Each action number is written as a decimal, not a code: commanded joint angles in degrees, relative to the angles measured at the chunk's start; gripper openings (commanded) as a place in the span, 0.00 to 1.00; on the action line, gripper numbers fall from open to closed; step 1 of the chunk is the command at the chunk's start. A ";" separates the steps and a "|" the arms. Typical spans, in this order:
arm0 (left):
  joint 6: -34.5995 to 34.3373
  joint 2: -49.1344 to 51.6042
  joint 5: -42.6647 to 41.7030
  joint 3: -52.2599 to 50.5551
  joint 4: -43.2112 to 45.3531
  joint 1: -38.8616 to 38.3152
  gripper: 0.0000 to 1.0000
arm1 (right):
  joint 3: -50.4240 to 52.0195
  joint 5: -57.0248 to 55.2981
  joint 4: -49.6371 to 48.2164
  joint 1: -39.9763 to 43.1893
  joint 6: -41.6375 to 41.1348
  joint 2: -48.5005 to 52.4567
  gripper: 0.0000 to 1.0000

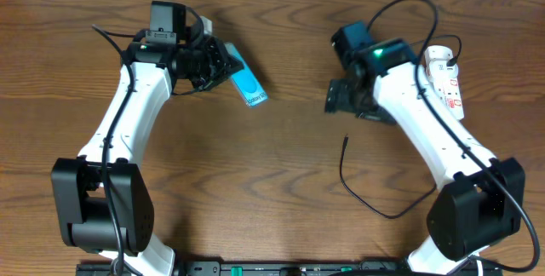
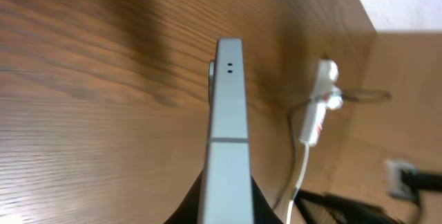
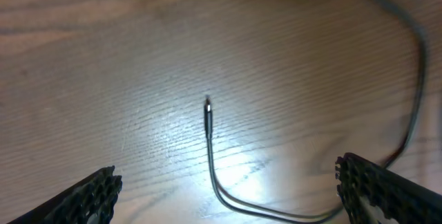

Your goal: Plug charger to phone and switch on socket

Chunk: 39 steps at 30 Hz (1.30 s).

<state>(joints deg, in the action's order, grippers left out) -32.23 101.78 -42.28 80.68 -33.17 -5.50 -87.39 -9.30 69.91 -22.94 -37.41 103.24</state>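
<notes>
From above, the left fingers are clenched on one end of the phone. The phone sticks out from them toward the middle of the table, its teal-and-white screen facing up and its long side slanted. Across the table, the right fingers are spread wide and hold nothing. They hang over bare wood, just above the tip of the charger. The thin black cable runs down from that tip, curls round toward the base of the right arm and lies loose on the wood. The socket lies near the far right edge, beside the right arm and partly hidden by it, well apart from the phone

In the left wrist view the phone is seen edge-on, a grey strip running up the middle with two small holes near its far end. The dark fingers press on it from both sides at the bottom of the frame. It seems to be raised off the wood, though the angle makes that hard to judge. The socket shows far off by the table's edge, its white cord trailing toward the camera

In the right wrist view the two fingers stand far apart in the lower corners with nothing between them but table. The charger tip lies on the wood ahead of them, pointing away, and its cable bends off to the right
</notes>
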 commanded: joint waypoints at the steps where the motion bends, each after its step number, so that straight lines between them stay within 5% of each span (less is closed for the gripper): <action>1: 4.85 0.48 -10.99 0.09 0.46 0.07 0.08 | 3.13 -0.13 -2.23 -0.81 -2.82 -0.09 0.99; 9: 4.83 7.23 -26.16 0.00 4.20 0.07 0.07 | 5.44 3.02 -5.70 -1.81 -2.62 -0.17 0.98; 20: 4.24 16.83 -36.61 0.00 8.37 0.04 0.08 | 5.44 4.13 -6.64 -3.50 -2.80 -0.28 0.98; 29: 3.26 16.87 -35.43 0.00 11.34 0.07 0.08 | 5.44 12.76 -8.96 -3.80 -0.22 -0.28 0.98; 39: -17.86 16.96 -30.08 0.00 22.34 1.11 0.07 | 5.44 12.61 -10.12 -4.92 -0.70 -0.28 0.97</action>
<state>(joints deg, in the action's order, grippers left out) -41.54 119.37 -71.85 80.38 -13.32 -5.15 -82.21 3.07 59.94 -27.53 -38.35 103.24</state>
